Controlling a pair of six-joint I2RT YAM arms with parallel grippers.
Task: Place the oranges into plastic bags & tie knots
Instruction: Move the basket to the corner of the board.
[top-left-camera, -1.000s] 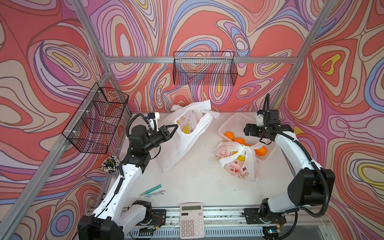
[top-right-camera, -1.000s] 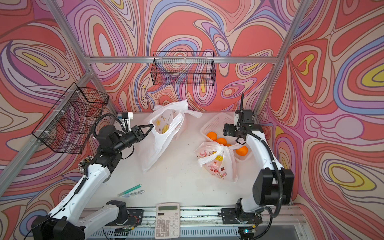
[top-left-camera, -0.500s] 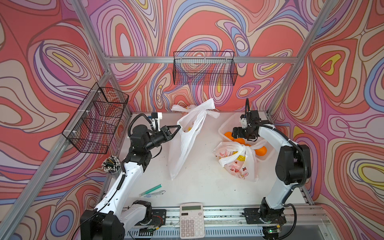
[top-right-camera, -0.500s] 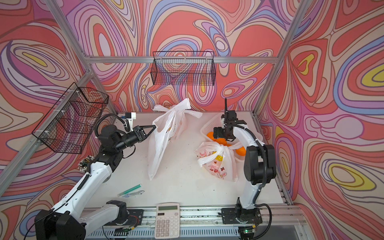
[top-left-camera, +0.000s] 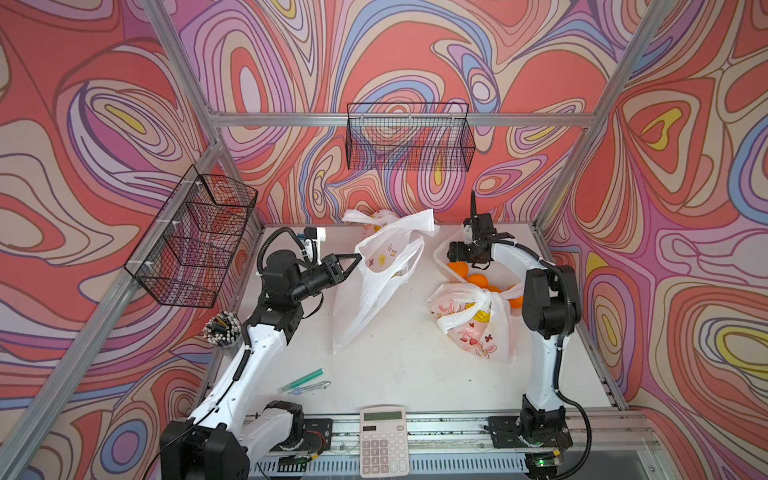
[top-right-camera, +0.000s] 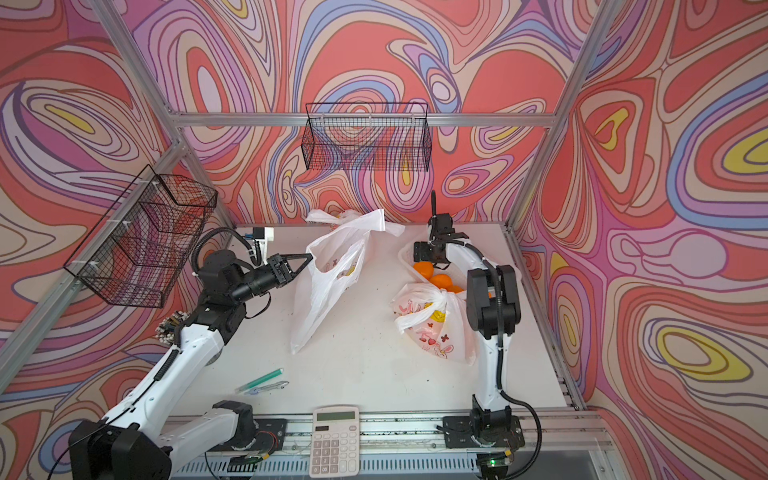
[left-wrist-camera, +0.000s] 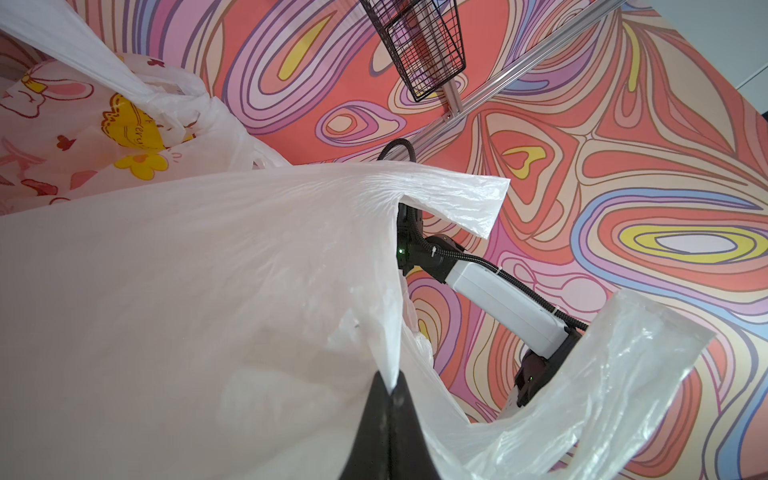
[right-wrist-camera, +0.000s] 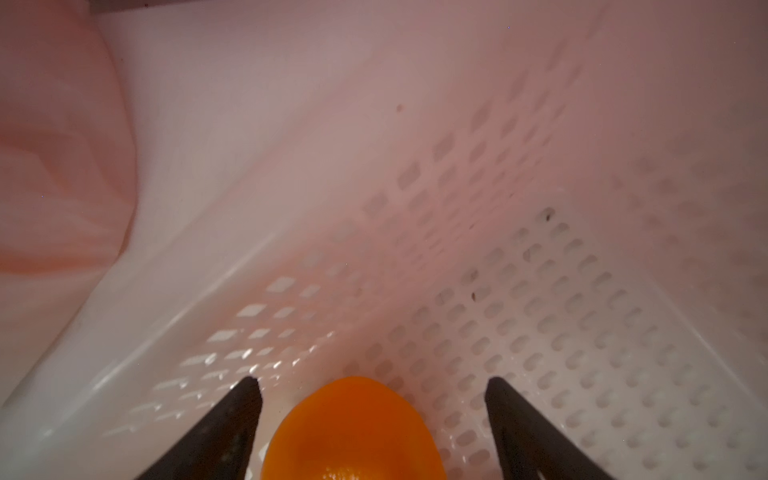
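Observation:
My left gripper (top-left-camera: 356, 258) (top-right-camera: 309, 257) (left-wrist-camera: 390, 384) is shut on the rim of an open plastic bag (top-left-camera: 374, 291) (left-wrist-camera: 208, 291), holding it up above the table so it hangs slack. My right gripper (right-wrist-camera: 372, 384) reaches down into the white perforated basket (top-left-camera: 441, 248) (right-wrist-camera: 540, 291). It is open, with one orange (right-wrist-camera: 353, 432) between its fingers and a gap on each side. More oranges (top-left-camera: 478, 280) lie in the basket. A filled printed bag (top-left-camera: 473, 332) closed by a knot (top-left-camera: 484, 299) lies in front of the basket. Another printed bag (top-left-camera: 376, 218) (left-wrist-camera: 83, 124) sits at the back.
A calculator (top-left-camera: 382, 440) lies at the front edge, with a green pen (top-left-camera: 301, 379) to its left and a pen cup (top-left-camera: 222, 328) by the left arm. Black wire baskets hang on the back wall (top-left-camera: 409, 137) and the left wall (top-left-camera: 193, 241).
My right gripper has moved left along the basket and dropped over an orange, its jaws narrowing slightly. The held bag still hangs open; my left gripper has hardly moved.

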